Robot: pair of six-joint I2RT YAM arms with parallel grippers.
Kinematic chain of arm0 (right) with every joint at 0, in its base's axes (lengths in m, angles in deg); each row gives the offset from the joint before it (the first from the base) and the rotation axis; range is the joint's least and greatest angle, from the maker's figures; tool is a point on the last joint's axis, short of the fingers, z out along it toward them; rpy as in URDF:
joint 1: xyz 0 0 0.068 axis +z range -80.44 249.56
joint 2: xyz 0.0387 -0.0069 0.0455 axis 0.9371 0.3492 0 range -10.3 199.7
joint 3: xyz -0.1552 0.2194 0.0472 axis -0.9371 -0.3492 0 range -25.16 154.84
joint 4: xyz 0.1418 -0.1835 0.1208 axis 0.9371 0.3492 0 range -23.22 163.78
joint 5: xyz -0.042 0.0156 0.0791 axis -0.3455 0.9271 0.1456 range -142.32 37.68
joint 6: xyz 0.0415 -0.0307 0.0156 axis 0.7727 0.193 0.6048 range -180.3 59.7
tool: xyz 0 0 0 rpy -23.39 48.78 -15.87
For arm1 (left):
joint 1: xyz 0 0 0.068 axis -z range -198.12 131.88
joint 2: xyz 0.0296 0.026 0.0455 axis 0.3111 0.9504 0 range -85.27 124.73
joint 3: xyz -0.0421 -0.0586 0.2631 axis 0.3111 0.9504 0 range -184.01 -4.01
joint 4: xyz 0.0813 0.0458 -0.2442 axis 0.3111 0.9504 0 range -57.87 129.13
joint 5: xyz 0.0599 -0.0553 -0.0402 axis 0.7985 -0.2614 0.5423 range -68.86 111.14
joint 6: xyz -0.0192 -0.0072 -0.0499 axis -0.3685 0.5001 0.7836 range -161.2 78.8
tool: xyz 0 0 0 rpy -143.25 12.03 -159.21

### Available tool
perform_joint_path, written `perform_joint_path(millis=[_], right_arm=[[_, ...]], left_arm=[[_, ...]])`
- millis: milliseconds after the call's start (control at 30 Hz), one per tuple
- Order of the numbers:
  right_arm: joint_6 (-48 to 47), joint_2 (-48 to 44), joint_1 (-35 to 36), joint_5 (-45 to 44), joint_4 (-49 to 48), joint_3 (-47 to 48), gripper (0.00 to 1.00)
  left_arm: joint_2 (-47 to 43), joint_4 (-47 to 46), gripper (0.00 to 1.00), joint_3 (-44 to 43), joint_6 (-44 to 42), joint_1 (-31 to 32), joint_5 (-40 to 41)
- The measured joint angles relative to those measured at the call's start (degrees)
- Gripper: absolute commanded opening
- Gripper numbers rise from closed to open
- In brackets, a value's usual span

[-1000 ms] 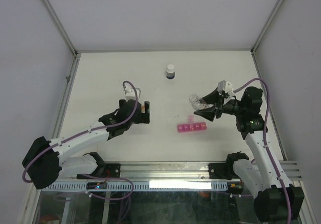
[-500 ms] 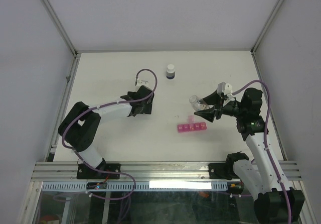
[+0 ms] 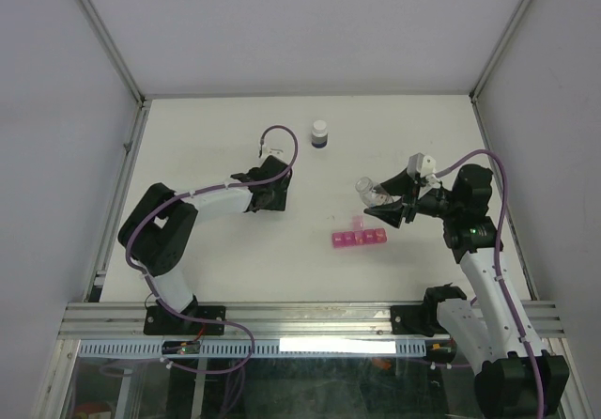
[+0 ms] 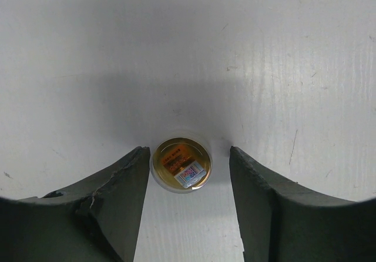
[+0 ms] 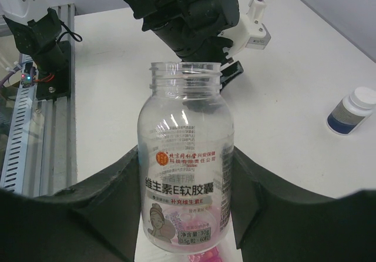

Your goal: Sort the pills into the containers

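**Item 1. Pill box** (image 3: pixel 358 239). This is a pink strip of small square compartments. It lies flat on the table (image 3: pixel 188 137), just in front of the right gripper (image 3: pixel 390 203) and well apart from the left one. One lid near its middle appears to stand up. We cannot tell whether any pill lies inside.

**Item 2. Clear bottle** (image 5: pixel 185 168). It is uncapped, with a printed label. The right gripper grasps it round the body and holds it tilted above the table, near the pill box. Something pink shows at the bottom edge of the right wrist view. We cannot tell whether that is the bottle's contents or the pill box seen through it.

**Item 3. Orange cap** (image 4: pixel 181 164). It lies flat on the table at centre left, between the jaws of the left gripper (image 4: pixel 187 153). One jaw stands almost against it and the other shows a plain gap, so we record the cap as straddled but not clamped.

**Item 4. Dark bottle** (image 3: pixel 320 134). It stands upright at the far middle of the table with its white cap on, and nothing is near it.

**Progress.** We judge the task to be at an early stage. The clear bottle is open and one compartment seems ready to receive pills. We see no pill sorted so far. Getting the pills into the compartments remains to be done, and the dark bottle remains capped.
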Motion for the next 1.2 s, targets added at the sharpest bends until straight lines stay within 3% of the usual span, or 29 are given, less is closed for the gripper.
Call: perform_joint_path(millis=[233,633,833,1033,1200], right_arm=[[0.13,0.00,-0.15,0.02,-0.02,0.00,0.00],[0.20,0.00,-0.42,0.20,-0.04,0.00,0.00],[-1.75,0.87,-0.42,1.31,1.33,0.00,0.00],[-11.50,4.61,-0.31,1.14,10.93,2.27,0.00],[-17.84,6.34,1.09,-1.18,19.69,6.82,0.00]], left_arm=[[-0.02,-0.15,0.53,0.15,0.55,0.00,-1.36],[-0.90,-0.63,0.18,0.94,0.76,0.00,-2.54],[-9.73,-2.16,0.14,5.22,0.79,0.00,-7.41],[-28.68,-18.36,0.14,15.72,3.21,0.00,-23.69],[-34.21,-40.24,0.13,25.57,11.65,0.00,-39.60]])
